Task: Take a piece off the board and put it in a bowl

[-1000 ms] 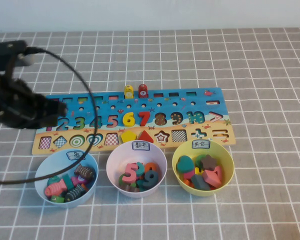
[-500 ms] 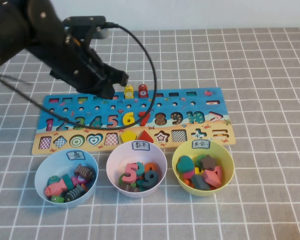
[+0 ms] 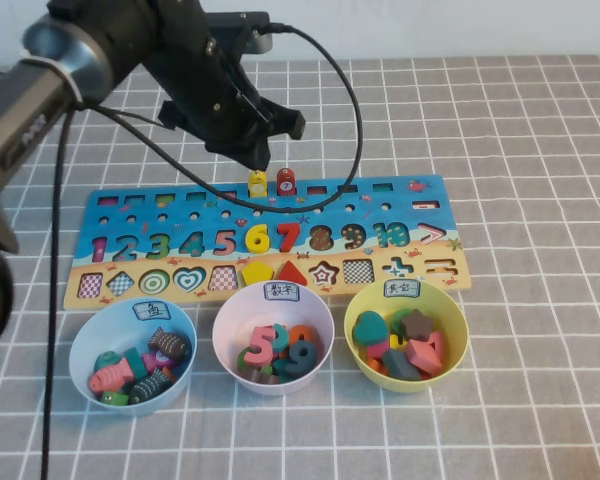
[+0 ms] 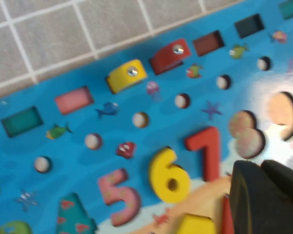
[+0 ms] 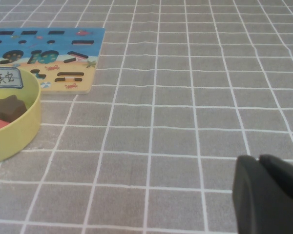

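Observation:
The yellow fish piece [image 3: 257, 183] stands in a slot on the far edge of the board [image 3: 130, 215], next to a red fish piece [image 3: 286, 181]. My left gripper [image 3: 259, 157] hovers just beyond and above the yellow piece, shut and empty. In the left wrist view the yellow piece [image 4: 127, 76] and the red piece [image 4: 170, 54] lie on the blue board [image 4: 78, 131], well apart from the gripper [image 4: 261, 168]. The pale blue bowl [image 3: 85, 340] sits front left, holding several fish pieces. My right gripper [image 5: 261, 163] is shut and empty over bare cloth, outside the high view.
A pale pink bowl [image 3: 230, 315] with numbers and a yellow-green bowl [image 3: 458, 325] with shapes stand in front of the board. The yellow 6 [image 3: 257, 238] is on the board. The left arm's cable [image 3: 355, 120] loops over the board's far side. The yellow-green bowl [image 5: 19, 131] shows in the right wrist view.
My left arm has swung from the near left side to the right and away, and its gripper is now above the board's far edge by the yellow piece.

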Controlling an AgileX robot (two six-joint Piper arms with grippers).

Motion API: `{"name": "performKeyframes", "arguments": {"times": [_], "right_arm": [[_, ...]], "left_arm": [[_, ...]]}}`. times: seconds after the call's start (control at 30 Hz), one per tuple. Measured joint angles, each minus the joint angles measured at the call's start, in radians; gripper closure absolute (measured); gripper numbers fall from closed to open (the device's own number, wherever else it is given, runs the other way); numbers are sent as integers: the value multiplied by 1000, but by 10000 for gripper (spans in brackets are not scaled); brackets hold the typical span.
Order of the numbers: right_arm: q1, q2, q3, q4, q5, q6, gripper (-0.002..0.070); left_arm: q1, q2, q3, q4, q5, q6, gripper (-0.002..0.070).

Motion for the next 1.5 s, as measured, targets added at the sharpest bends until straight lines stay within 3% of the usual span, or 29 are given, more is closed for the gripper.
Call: {"name": "performKeyframes", "arguments": {"times": [0.1,0.2,0.37,0.47,1.5], "right_arm": [[0,0,0,0,0,0,694],[0,0,0,0,0,0,694],[0,0,0,0,0,0,694],[0,0,0,0,0,0,694],[0,0,0,0,0,0,694]], "left_arm": [[0,49,-61,37,24,-3,673],[0,91,-93,58,25,-3,610],[0,142,-116,77,18,-64,356],[0,157,-118,99,-7,-139,297],[21,232,-121,125,-136,-216,279]]}}
